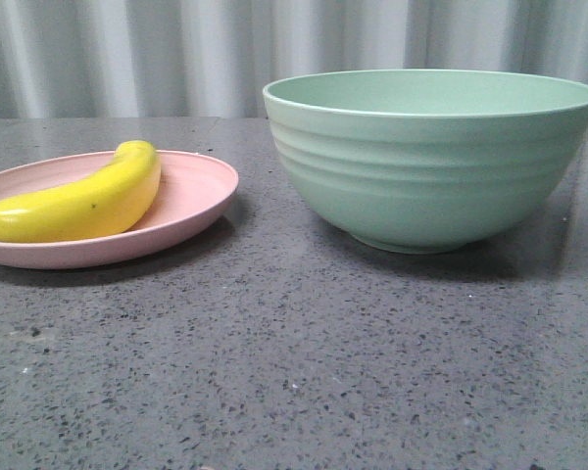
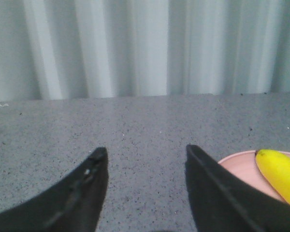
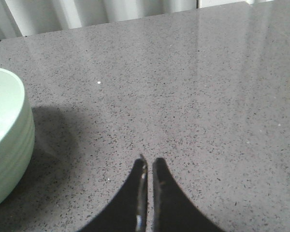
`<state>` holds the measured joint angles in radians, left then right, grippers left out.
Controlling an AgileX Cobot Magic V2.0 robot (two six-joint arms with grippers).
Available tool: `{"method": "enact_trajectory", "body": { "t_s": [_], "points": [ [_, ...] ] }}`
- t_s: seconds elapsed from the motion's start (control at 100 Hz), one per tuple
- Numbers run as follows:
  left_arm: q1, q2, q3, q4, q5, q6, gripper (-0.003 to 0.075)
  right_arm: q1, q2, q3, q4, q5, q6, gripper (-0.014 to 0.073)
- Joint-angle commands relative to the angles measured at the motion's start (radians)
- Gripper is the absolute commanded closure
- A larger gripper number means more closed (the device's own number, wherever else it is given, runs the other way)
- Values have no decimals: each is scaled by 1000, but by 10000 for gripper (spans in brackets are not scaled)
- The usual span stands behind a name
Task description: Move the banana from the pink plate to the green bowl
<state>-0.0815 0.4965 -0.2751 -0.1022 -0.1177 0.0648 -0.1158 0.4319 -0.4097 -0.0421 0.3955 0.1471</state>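
At the left of the front frame we find the banana [image 1: 78,204] lying on the pink plate [image 1: 191,191]; the green bowl [image 1: 431,162] stands right (apart). Left hand [image 2: 145,154] gapes empty; right hand [image 3: 149,162] is closed, empty, over the worktop [image 1: 304,372].

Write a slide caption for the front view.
Glossy yellow banana lying on shallow pale pink plate, left of deep ridged mint-green bowl on speckled grey table.
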Motion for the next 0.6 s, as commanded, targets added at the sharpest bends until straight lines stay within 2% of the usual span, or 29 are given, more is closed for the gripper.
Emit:
{"method": "enact_trajectory", "body": {
  "t_s": [0.0, 0.11, 0.27, 0.59],
  "points": [
    [1, 24, -41, -7, -117, -2, 290, -7, 14, -35, -2, -72, -1, 657],
    [-1, 50, -92, -7, -22, -2, 304, -7, 14, -34, -2, -72, -1, 657],
    [-60, 124, -206, -7, 155, -2, 304, -7, 14, -34, -2, -72, -1, 657],
    [-277, 318, -373, -7, 335, -2, 304, -7, 14, -21, 0, -75, -1, 657]
  ]
}}
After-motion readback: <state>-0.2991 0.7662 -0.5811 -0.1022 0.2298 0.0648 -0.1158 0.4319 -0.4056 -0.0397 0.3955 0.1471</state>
